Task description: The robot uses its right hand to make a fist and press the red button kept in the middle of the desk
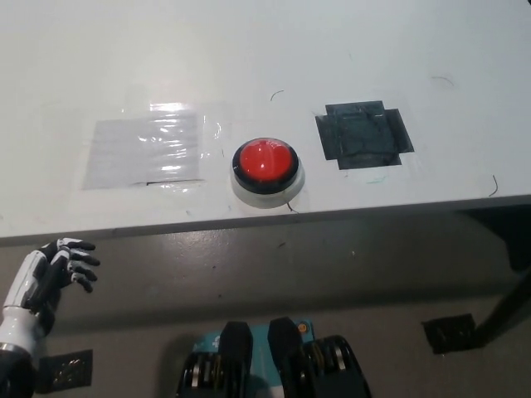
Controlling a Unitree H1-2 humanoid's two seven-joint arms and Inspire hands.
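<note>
Listing what we see: button, red dome on a black ring and white base, near the front edge of the white table, roughly mid-width, untouched. To its left on the table, a clear tape patch; to its right, a black tape patch. Left hand, white, hangs below the table's front edge at lower left, fingers partly curled, holding nothing. We find no right hand in view.
</note>
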